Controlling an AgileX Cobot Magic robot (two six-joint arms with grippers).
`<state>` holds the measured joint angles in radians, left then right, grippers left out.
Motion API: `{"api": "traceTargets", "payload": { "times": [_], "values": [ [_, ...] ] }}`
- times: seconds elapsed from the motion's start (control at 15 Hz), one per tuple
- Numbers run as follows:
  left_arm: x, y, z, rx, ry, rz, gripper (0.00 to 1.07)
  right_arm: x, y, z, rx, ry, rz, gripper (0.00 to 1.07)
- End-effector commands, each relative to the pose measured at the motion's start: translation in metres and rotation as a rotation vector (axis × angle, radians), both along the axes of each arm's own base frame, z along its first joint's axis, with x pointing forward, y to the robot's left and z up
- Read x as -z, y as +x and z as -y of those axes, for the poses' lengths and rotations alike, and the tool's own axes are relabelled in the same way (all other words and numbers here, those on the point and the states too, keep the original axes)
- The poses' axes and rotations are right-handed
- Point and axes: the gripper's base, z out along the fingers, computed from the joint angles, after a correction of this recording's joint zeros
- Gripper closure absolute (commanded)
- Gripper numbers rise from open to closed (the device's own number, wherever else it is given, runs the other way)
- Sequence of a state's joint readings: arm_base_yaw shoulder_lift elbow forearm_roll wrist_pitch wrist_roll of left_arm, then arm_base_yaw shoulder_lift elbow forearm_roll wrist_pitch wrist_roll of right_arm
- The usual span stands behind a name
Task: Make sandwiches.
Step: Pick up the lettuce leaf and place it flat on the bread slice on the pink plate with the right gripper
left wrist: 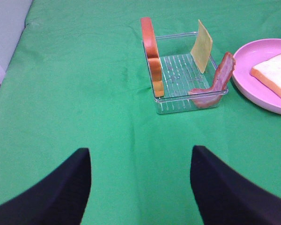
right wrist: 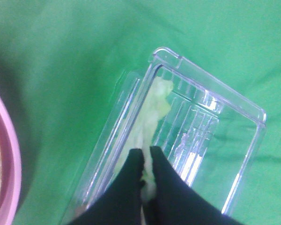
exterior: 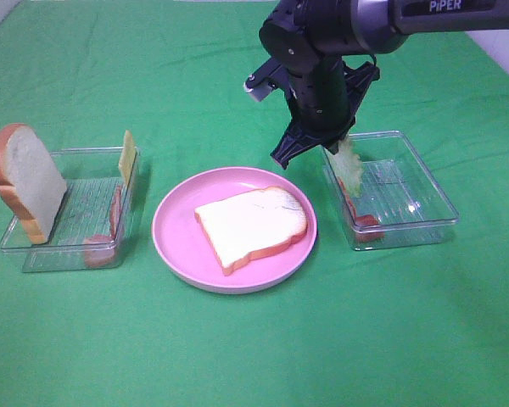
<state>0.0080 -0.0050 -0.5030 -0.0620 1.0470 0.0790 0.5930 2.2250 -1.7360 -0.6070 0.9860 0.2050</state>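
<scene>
lettuce leaf: pale green, pinched at one end by the right gripper. The rest hangs below the fingertips, inside the right tray along the wall on its plate side. Whether its far end touches the tray floor can't be told.
right gripper: jaws closed down to the leaf's thickness, with only the lettuce between them. In the wrist view the two black fingertips nearly meet around the leaf.
right tray: clear plastic, directly under the gripper. A bacon strip leans in the corner below the leaf.
bread slice: lies flat on the pink plate, below and beside the right gripper and just clear of the tray. Nothing is stacked on it.
left tray: ahead of the left gripper, well apart. It holds an upright bread slice, a cheese square leaning on the far wall, and a second bacon strip draped over the wall on the plate side.
left gripper: jaws spread wide, nothing between them, only green cloth underneath.
</scene>
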Motion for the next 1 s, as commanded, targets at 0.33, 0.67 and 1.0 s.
{"api": "traceTargets", "payload": {
  "times": [0.33,0.67,1.0],
  "values": [
    [0.0,-0.002,0.0,-0.003,0.0,0.024,0.46,-0.061,-0.011,0.003,0.015,0.117,0.093,1.07],
    [0.0,-0.002,0.0,-0.003,0.0,0.024,0.46,-0.093,-0.034,-0.015,-0.06,0.424,-0.016,1.07],
    [0.0,-0.002,0.0,-0.003,0.0,0.024,0.46,-0.068,-0.056,-0.051,-0.21,0.717,-0.38,1.07]
  ]
}}
